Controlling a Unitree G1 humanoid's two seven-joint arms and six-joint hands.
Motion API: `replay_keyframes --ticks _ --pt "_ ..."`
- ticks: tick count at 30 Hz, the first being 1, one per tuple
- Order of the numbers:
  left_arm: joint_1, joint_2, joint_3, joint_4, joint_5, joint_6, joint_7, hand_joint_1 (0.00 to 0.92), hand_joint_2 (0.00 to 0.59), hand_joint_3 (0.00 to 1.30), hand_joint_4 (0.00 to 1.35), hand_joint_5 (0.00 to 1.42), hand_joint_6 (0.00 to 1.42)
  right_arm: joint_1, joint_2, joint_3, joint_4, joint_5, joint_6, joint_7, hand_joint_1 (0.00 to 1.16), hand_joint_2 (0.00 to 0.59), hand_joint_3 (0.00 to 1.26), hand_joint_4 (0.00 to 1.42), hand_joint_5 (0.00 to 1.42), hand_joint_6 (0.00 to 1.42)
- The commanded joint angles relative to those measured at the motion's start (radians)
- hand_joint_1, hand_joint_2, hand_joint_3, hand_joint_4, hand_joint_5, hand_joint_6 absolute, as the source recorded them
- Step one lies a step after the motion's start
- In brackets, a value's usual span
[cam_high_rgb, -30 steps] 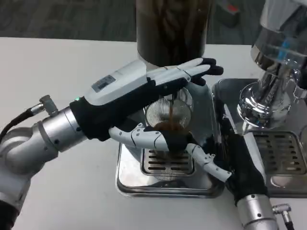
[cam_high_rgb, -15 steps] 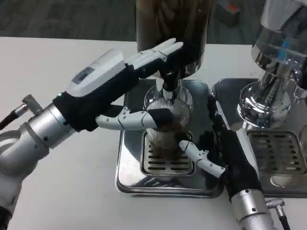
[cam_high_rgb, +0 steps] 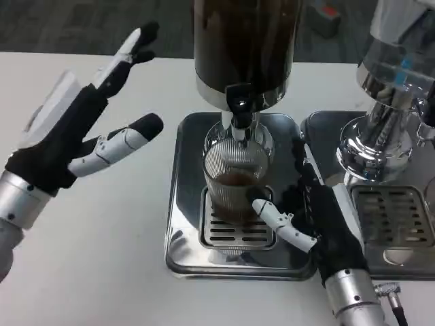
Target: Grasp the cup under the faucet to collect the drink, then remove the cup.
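Head view: a ribbed glass cup (cam_high_rgb: 236,182) holding a shallow pool of brown drink stands upright, mouth up, on the drip tray's grate (cam_high_rgb: 236,233) directly beneath the dispenser's black faucet (cam_high_rgb: 240,109). The right hand (cam_high_rgb: 318,217) rests a finger on the cup from its right side. The left hand (cam_high_rgb: 80,132), fingers spread and holding nothing, hovers well left of the cup.

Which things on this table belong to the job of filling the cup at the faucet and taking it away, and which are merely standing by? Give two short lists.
Belongs to the job:
- cup, part filled with brown drink
- faucet above it
- drink dispenser
- drip tray under the cup
- right hand, a finger on the cup
- left hand, open, apart

Standing by:
- second dispenser
- its tray
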Motion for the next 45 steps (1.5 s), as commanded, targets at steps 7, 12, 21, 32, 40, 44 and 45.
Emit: replay_keyframes --ticks 7,12,21,32,40,44,45 --pt "0.095 0.001 0.003 0.065 0.015 0.047 0.032 0.000 0.161 0.00 0.00 0.08 0.01 0.031 0.007 -0.009 -0.020 0.011 -0.013 -0.004 0.69 0.227 0.00 0.00 0.00 0.03" --pt "0.096 -0.006 -0.010 0.100 0.013 0.053 0.028 0.000 0.165 0.00 0.00 0.08 0.01 0.059 0.002 -0.008 -0.057 0.012 -0.012 0.004 0.69 0.226 0.00 0.00 0.00 0.03" --pt "0.089 -0.011 -0.036 0.152 0.020 0.054 0.020 0.000 0.169 0.00 0.00 0.08 0.01 0.087 -0.002 0.005 -0.124 0.017 0.006 0.029 0.69 0.226 0.00 0.00 0.00 0.03" --pt "0.094 -0.012 -0.046 0.169 0.000 0.056 0.013 0.000 0.169 0.00 0.00 0.08 0.01 0.028 0.011 0.029 -0.080 -0.004 -0.002 0.036 0.74 0.186 0.00 0.00 0.00 0.00" --pt "0.092 -0.013 -0.040 0.179 -0.005 0.048 0.021 0.000 0.171 0.00 0.00 0.08 0.01 -0.028 0.027 0.030 0.018 0.002 -0.034 0.039 0.75 0.186 0.00 0.00 0.00 0.00" --pt "0.098 0.001 -0.049 0.192 0.029 0.028 0.035 0.000 0.172 0.00 0.00 0.09 0.01 -0.035 0.030 0.030 0.041 0.007 -0.043 0.044 0.75 0.186 0.00 0.00 0.00 0.00" --pt "0.101 0.008 -0.053 0.193 0.050 0.015 0.049 0.000 0.172 0.00 0.00 0.09 0.01 -0.035 0.030 0.031 0.044 0.004 -0.044 0.043 0.75 0.186 0.00 0.00 0.00 0.00"
